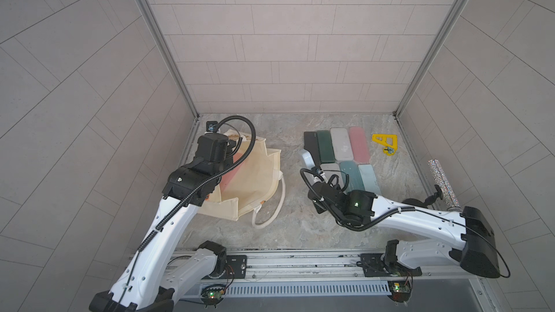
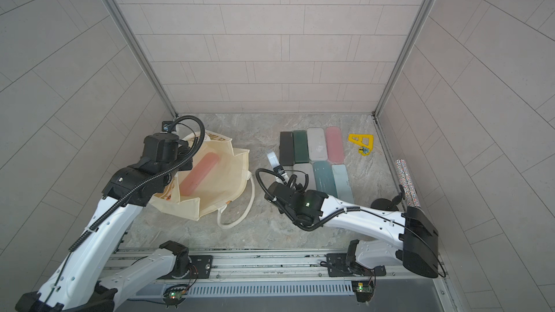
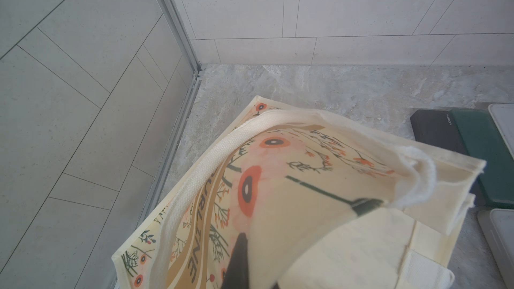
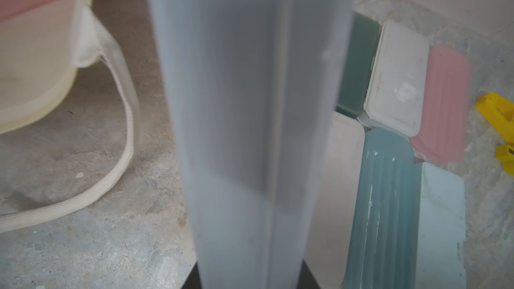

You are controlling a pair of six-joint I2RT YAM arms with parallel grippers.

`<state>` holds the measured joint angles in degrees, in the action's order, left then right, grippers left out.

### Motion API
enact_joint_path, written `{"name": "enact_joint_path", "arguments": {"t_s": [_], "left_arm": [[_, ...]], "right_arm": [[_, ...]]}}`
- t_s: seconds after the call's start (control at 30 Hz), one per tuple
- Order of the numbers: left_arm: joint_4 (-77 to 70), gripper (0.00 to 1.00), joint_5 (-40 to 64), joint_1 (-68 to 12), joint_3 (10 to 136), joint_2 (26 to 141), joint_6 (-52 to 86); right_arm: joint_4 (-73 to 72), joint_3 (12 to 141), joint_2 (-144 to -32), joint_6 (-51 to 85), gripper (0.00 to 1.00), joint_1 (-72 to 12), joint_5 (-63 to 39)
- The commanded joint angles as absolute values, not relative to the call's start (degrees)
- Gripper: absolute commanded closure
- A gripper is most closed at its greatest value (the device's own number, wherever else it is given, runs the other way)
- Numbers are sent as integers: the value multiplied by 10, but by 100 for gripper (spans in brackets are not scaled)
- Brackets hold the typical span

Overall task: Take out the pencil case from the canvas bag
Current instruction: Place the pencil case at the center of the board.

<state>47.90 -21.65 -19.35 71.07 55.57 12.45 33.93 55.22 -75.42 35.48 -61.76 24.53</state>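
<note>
Grey stone bench [image 1: 300, 229] inside tiled walls, two arms over it.
Closest to us, the right tool [image 4: 250, 279] pinches a pale grey pencil case [image 4: 236, 107], out of the bag and just beside the rows of cases [image 1: 326, 148]. On the left, the left tool [image 3: 244, 257] is pressed together on the cloth of the canvas bag [image 1: 258, 181], whose mouth is open. A pink pencil case [image 2: 199, 174] lies inside. Far right sits a yellow piece [image 1: 385, 142].

Close, blurry pale-grey case [image 4: 244, 134], ends off-frame
</note>
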Motion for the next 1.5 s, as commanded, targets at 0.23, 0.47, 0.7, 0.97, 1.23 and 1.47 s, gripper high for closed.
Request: {"name": "enact_joint_path", "arguments": {"t_s": [0.23, 0.47, 0.7, 0.97, 1.23, 1.47], "left_arm": [[442, 100, -225, -192, 706, 532, 122], [441, 100, -225, -192, 705, 528, 120], [440, 100, -222, -192, 704, 529, 119], [438, 100, -221, -191, 701, 533, 119], [438, 100, -221, -191, 700, 533, 118], [441, 100, -241, -191, 699, 529, 118]], "right_arm": [[490, 638, -897, 465, 66, -581, 172], [508, 669, -952, 463, 64, -566, 163], [517, 684, -980, 457, 51, -563, 169], [473, 673, -949, 449, 45, -568, 153], [486, 692, -950, 436, 61, -584, 185], [493, 720, -974, 426, 59, -601, 188]]}}
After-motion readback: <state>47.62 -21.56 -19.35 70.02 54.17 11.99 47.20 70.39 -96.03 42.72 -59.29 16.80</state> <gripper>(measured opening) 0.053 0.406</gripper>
